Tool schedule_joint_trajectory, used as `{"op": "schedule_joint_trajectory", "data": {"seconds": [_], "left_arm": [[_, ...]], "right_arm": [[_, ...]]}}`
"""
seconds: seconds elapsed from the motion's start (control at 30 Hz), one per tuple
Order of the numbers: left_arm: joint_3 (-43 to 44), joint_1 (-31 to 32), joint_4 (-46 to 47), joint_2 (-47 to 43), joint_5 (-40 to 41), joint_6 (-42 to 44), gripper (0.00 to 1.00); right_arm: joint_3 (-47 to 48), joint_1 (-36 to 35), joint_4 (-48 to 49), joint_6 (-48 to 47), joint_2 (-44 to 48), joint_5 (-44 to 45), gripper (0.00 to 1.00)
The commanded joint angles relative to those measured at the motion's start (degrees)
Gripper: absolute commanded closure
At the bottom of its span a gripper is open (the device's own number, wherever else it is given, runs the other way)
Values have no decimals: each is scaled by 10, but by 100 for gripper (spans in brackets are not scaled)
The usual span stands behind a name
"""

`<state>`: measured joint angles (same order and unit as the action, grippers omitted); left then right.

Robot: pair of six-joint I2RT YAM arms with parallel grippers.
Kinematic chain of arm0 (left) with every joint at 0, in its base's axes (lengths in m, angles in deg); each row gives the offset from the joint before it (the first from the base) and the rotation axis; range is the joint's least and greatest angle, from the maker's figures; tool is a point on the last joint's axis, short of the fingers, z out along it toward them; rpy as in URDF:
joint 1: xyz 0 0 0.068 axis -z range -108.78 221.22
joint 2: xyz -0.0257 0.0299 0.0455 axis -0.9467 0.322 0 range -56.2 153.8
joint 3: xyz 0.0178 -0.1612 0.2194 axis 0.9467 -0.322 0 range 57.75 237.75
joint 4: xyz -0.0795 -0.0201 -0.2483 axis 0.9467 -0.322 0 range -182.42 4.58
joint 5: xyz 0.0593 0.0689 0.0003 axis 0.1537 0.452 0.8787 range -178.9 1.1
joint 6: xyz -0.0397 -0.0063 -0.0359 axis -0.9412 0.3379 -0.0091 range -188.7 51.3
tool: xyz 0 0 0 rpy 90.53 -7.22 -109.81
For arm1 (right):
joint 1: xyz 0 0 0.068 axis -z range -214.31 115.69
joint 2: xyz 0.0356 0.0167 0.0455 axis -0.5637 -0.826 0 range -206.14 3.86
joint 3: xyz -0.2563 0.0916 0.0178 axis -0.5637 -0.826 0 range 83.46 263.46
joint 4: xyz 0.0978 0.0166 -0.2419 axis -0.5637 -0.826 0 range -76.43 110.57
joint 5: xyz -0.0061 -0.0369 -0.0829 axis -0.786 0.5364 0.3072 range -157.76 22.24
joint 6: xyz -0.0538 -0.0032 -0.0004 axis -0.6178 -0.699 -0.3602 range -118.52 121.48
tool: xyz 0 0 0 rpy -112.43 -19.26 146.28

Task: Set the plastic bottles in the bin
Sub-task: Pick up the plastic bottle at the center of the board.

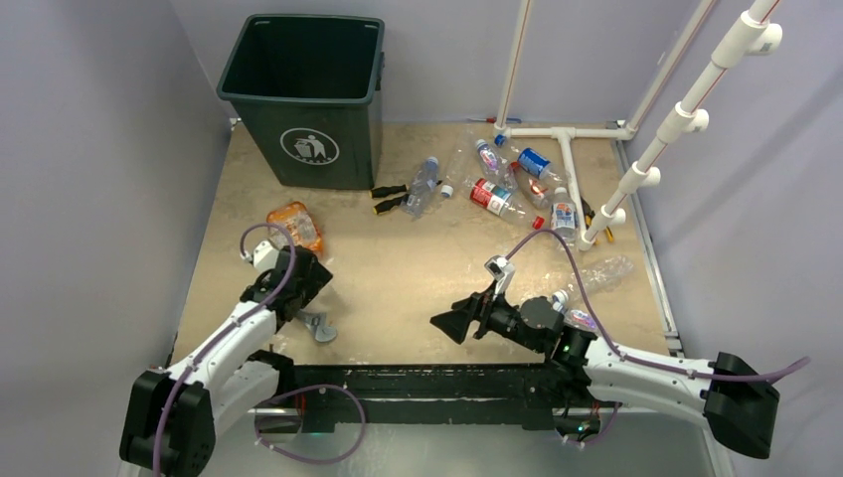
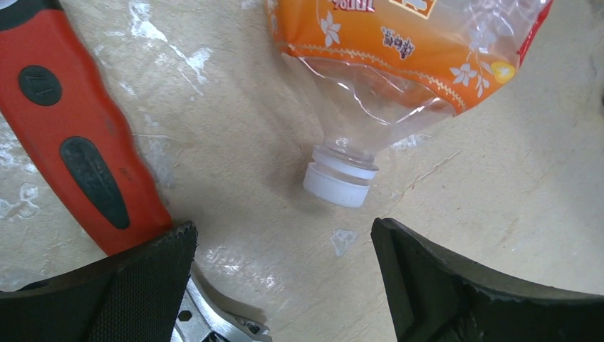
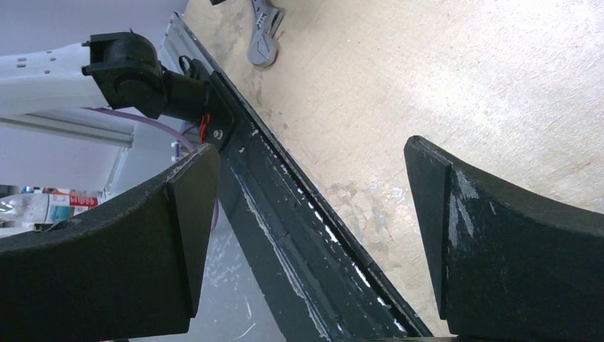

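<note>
My left pincer (image 2: 283,231) hung wide and empty, lined up just short of the white cap (image 2: 338,184) of the orange-labelled plastic bottle (image 2: 399,57). That bottle lay on its side on the worktop (image 2: 235,185) near the red-handled wrench (image 2: 78,135), so I judged the neck the cleanest grab. My right pincer (image 3: 311,149) stood wide and empty by the near edge, with the other plastic bottles (image 1: 507,184) scattered far right and the bin (image 1: 328,129) far left.

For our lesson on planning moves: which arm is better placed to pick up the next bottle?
Left. The left gripper, open, hangs just short of the orange bottle. The right gripper, open too, faces only the table edge.
</note>
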<state>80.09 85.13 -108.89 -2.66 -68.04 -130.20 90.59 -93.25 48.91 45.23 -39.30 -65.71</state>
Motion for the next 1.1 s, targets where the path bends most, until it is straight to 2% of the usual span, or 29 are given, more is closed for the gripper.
{"op": "schedule_joint_trajectory", "data": {"seconds": [0.0, 0.27, 0.37, 0.47, 0.77, 1.07], "left_arm": [[10, 49, 20, 27, 77, -2, 7], [49, 67, 22, 123, 140, 2, 9], [62, 67, 26, 161, 144, 6, 16], [67, 69, 52, 187, 129, 13, 28], [42, 78, 93, 193, 136, 14, 46], [34, 78, 107, 206, 144, 12, 51]], "right_arm": [[-3, -2, 36, 7, 0, 3, 1], [-17, -2, 34, 8, 23, 14, 1], [-28, -2, 42, 6, 33, 19, 1], [-37, -2, 56, 9, 36, 17, 1], [-24, -2, 29, 0, 45, 15, 1], [-2, -2, 23, -12, 25, 9, 1]]}}
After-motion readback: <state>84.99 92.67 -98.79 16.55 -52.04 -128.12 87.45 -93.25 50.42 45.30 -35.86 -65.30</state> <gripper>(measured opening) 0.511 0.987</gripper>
